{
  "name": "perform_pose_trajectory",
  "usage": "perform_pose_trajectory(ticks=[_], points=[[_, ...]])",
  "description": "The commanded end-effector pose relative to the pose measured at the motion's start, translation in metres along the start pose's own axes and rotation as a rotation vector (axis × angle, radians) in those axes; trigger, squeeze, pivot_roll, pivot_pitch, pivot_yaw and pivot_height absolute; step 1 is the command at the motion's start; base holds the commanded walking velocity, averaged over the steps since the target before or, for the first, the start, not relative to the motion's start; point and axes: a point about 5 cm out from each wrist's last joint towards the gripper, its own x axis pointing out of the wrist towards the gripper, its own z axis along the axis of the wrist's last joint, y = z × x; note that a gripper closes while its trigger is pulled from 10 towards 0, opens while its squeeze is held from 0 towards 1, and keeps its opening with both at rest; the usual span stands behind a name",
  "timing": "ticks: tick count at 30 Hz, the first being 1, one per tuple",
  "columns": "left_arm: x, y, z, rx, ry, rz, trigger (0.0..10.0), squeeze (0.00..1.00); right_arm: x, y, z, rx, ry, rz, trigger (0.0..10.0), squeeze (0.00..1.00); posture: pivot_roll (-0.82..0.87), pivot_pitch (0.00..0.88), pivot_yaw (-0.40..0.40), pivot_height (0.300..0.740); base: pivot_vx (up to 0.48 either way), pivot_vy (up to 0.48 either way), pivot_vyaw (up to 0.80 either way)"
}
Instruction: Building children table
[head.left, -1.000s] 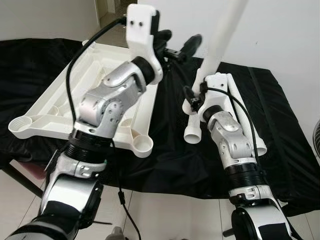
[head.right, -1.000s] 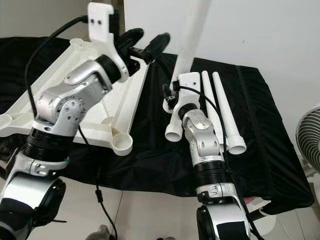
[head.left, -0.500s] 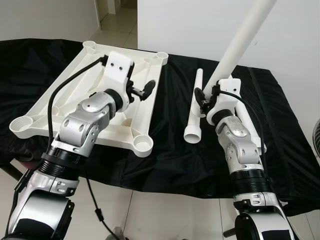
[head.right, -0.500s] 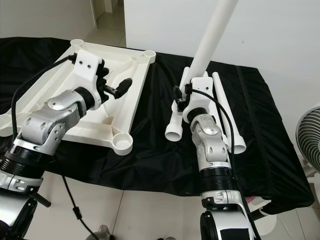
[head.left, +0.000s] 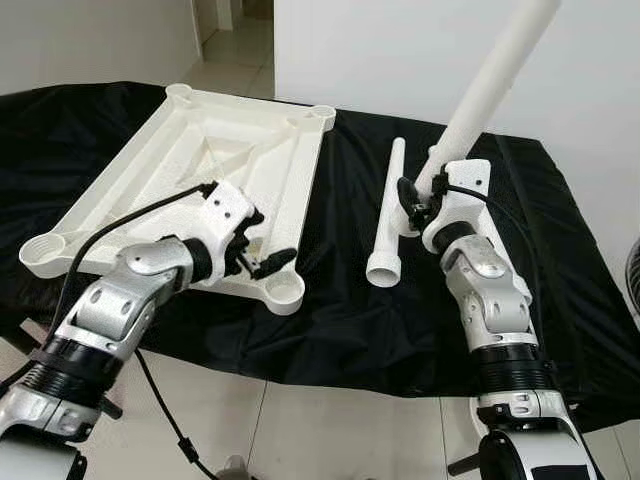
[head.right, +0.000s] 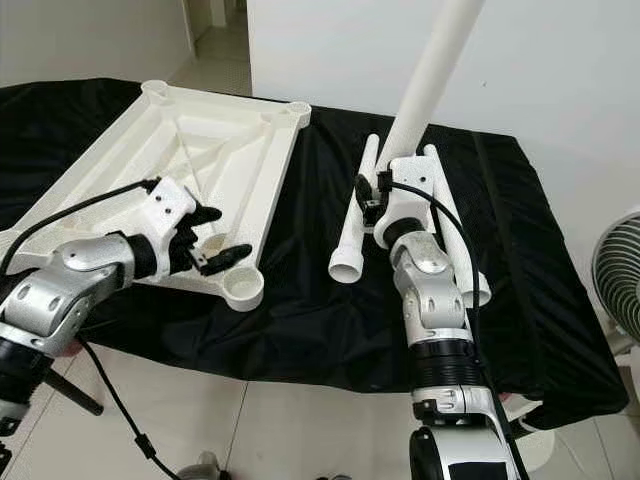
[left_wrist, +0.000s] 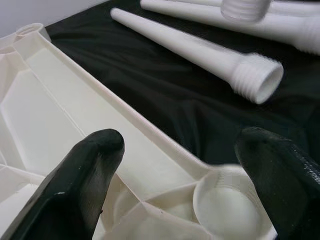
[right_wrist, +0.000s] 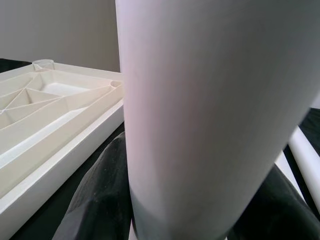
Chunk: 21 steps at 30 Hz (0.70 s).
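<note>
The white tabletop (head.left: 200, 160) lies upside down on the black cloth, with round leg sockets at its corners. My left gripper (head.left: 268, 238) hovers open over its near right edge, just beside the near right socket (head.left: 287, 290). In the left wrist view the fingers (left_wrist: 75, 185) straddle that socket (left_wrist: 230, 205). My right gripper (head.left: 415, 195) is shut on a white leg (head.left: 490, 80), held tilted up towards the wall; this leg (right_wrist: 215, 100) crosses the right wrist view. A loose leg (head.left: 390, 215) lies between tabletop and right arm, threaded end (left_wrist: 257, 80) nearest me.
More white legs (head.right: 455, 230) lie on the cloth behind my right arm. The black-draped table (head.left: 330, 330) ends just before me, with pale tiled floor below. A fan (head.right: 615, 290) stands at the right edge. A white wall rises behind the table.
My left arm came down from well above the table to the tabletop's near right corner, fingers open. The right gripper kept hold of the raised leg and shifted slightly right.
</note>
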Motion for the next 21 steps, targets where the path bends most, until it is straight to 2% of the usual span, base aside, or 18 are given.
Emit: perform_pose_trajectory(ticks=[1,8,14,18,21], points=[[-0.002,-0.006,-0.004,0.032,0.017,-0.064,10.0,0.0,0.0,0.0,0.007,-0.016,-0.03,0.01,10.0,0.0,0.16,0.057,-0.024,0.74,0.0,0.0,0.0],[-0.005,-0.003,-0.015,0.071,0.072,-0.067,10.0,0.0,-0.001,-0.001,0.007,-0.021,-0.028,0.009,10.0,0.0,0.16,0.061,-0.022,0.74,0.0,0.0,0.0],[-0.012,0.002,-0.033,0.134,0.176,-0.074,10.0,0.0,-0.002,-0.002,0.007,-0.026,-0.026,0.009,10.0,0.0,0.16,0.064,-0.021,0.74,0.0,0.0,0.0],[-0.016,0.002,-0.041,0.15,0.217,-0.096,10.0,0.0,-0.002,-0.003,0.007,-0.03,-0.028,0.01,10.0,0.0,0.16,0.063,-0.021,0.74,0.0,0.0,0.0],[-0.021,-0.002,-0.046,0.149,0.236,-0.153,10.0,0.0,-0.001,-0.004,0.008,-0.034,-0.028,0.009,10.0,0.0,0.16,0.063,-0.021,0.74,0.0,0.0,0.0]])
